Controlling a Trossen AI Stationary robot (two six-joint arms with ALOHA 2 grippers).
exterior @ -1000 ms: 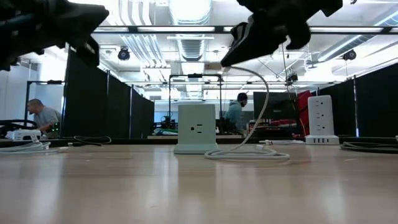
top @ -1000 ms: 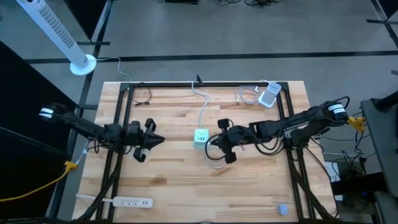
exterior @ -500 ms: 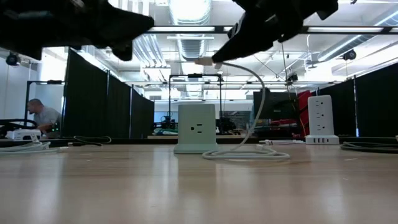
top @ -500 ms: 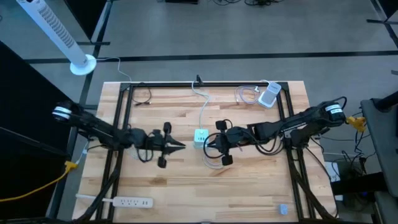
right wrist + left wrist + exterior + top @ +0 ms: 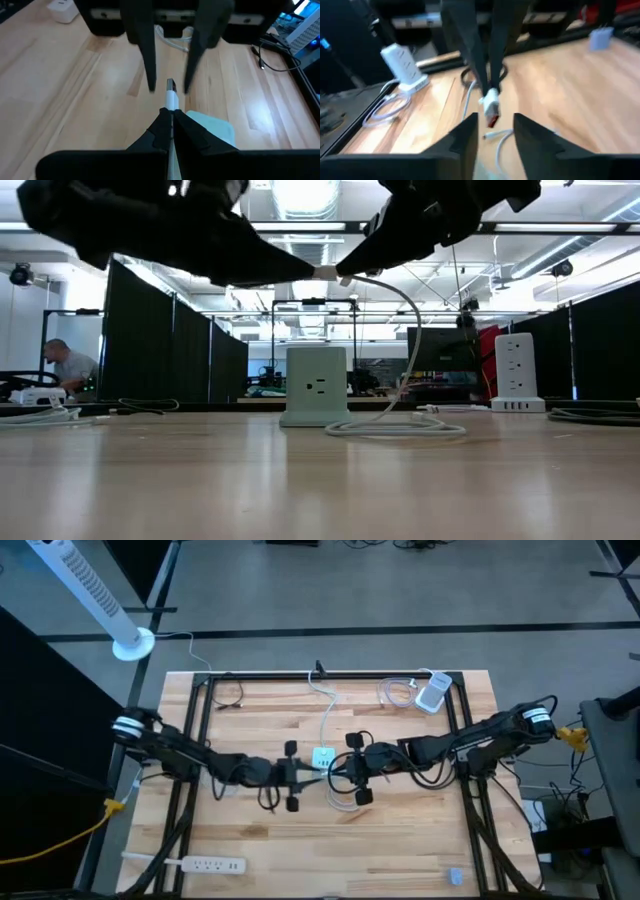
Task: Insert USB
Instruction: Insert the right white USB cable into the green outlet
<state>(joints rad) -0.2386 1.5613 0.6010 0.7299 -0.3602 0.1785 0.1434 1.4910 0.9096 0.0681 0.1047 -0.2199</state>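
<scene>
A white USB plug [image 5: 170,90] with a metal tip sticks out past my right gripper [image 5: 172,117], which is shut on it above the table's middle. My left gripper [image 5: 492,132] is open and level. Its two fingers stand on either side of the plug's tip [image 5: 491,107] without touching it. Just below and beyond the plug, a pale power cube [image 5: 322,759] stands on its base on the wood, one socket [image 5: 317,386] facing the near edge. The white cable [image 5: 415,330] arcs down to a loose coil [image 5: 395,428] on the table. My right gripper pinches the plug's white body [image 5: 171,102] between its two fingers, just behind the metal tip. The fingers lie along the cable and slant down from the table's right. The plug is lifted clear and points toward the table's left. The cable hangs slack behind it.
A white socket tower [image 5: 433,693] with coiled cables stands at the far right corner. A white power strip [image 5: 205,864] lies near the front left edge, and a thin black cable [image 5: 230,695] at the far left. A black metal frame [image 5: 330,675] edges the table.
My left gripper has swept toward the table's right, from the left side to the plug held by my right gripper, rolling as it went. My right gripper has stayed in place with the plug.
</scene>
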